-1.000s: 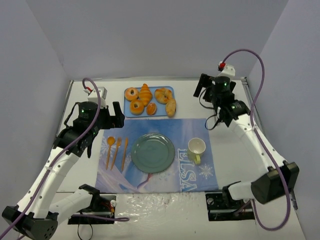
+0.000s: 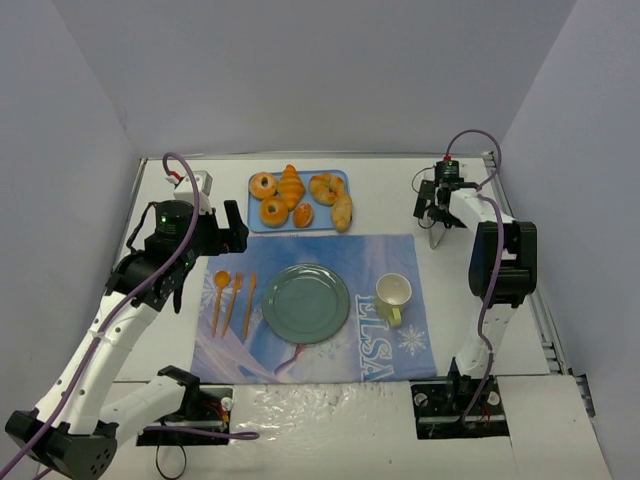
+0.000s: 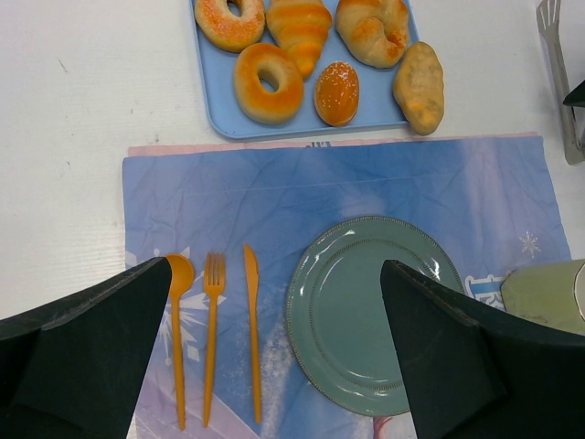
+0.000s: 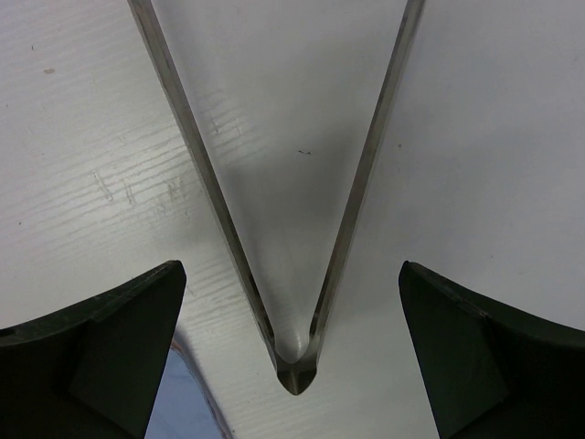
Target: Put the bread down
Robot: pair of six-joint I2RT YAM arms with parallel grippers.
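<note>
The bread point(image 2: 342, 213) is a smooth oval golden-brown roll lying at the right end of the blue tray point(image 2: 257, 226); it also shows in the left wrist view point(image 3: 419, 87). The green plate point(image 2: 306, 305) sits on the placemat, bare point(image 3: 366, 311). My left gripper point(image 2: 237, 228) is open and empty, hovering over the placemat point(image 3: 274, 274), well short of the tray point(image 3: 215, 91). My right gripper point(image 2: 433, 207) is open, low over the table, straddling the hinge end of metal tongs point(image 4: 294, 366), not touching them point(image 4: 291, 270). The tongs point(image 2: 437, 236) lie right of the tray.
Two ring pastries point(image 3: 268, 82), a croissant point(image 3: 300, 23), a small round bun point(image 3: 336, 91) and a twisted pastry share the tray. An orange spoon, fork and knife point(image 2: 235, 300) lie left of the plate. A pale mug point(image 2: 393, 293) stands to its right. Walls enclose the table.
My right arm has folded and its gripper has swung right and down to the tongs. My left arm has hardly moved.
</note>
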